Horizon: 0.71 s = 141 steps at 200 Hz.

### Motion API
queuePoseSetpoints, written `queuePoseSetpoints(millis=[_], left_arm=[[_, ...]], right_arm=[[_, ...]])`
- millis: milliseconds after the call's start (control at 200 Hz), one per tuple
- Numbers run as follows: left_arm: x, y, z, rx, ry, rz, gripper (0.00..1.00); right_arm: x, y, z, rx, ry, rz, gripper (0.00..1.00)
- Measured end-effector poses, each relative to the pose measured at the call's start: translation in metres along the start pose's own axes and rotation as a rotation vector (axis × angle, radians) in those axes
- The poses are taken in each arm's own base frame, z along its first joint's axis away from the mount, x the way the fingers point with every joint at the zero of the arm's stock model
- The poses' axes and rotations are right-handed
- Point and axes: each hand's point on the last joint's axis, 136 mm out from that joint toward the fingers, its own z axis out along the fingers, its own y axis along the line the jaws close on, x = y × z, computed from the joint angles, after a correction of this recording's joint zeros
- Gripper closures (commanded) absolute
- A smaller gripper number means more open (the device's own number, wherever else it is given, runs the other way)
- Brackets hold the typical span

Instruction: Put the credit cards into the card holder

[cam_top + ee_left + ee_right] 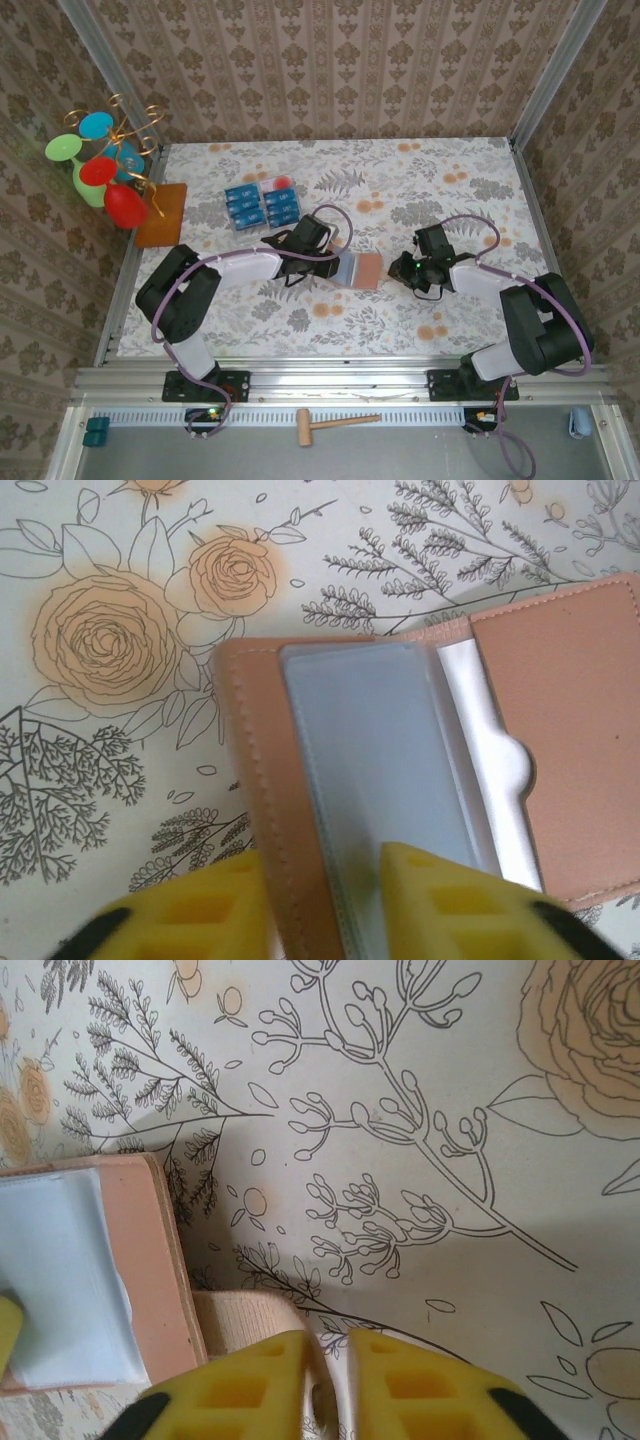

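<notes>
The tan card holder (368, 270) lies open on the flowered table, mid-centre. My left gripper (328, 262) is closing on its left flap: in the left wrist view the yellow fingers (190, 910) are around the tan edge and the grey clear sleeve (370, 760), with the gripper (325, 900) at the bottom. The card holder's right flap (560, 730) lies flat. My right gripper (335, 1360) is opening around the holder's beige strap (250, 1320), beside the tan card holder (150, 1260). Several blue credit cards (245, 207) lie at the back left.
The cards rest on a clear tray with a red dot (279, 183). An orange-brown mat (163, 214) and coloured plastic glasses on a gold stand (100, 165) stand at the far left. A wooden mallet (335, 425) lies on the front rail.
</notes>
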Motion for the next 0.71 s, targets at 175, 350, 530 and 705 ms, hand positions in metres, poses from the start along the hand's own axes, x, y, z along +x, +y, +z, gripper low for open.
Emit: queuePoseSetpoints(millis=[175, 350, 530, 705], left_arm=[[-0.002, -0.003, 0.0, 0.018, -0.007, -0.001, 0.93], [-0.002, -0.004, -0.001, 0.018, -0.007, -0.006, 0.98], [-0.004, -0.007, -0.005, 0.002, -0.006, -0.002, 1.0], [-0.007, -0.011, -0.008, -0.014, -0.006, 0.004, 1.0]], right_arm=[[-0.009, 0.016, -0.013, -0.029, -0.028, -0.028, 0.69], [-0.02, 0.042, -0.043, -0.095, -0.094, -0.061, 0.68], [-0.02, 0.074, -0.068, -0.158, -0.134, -0.12, 0.7], [-0.001, 0.113, -0.073, -0.213, -0.102, -0.206, 0.73]])
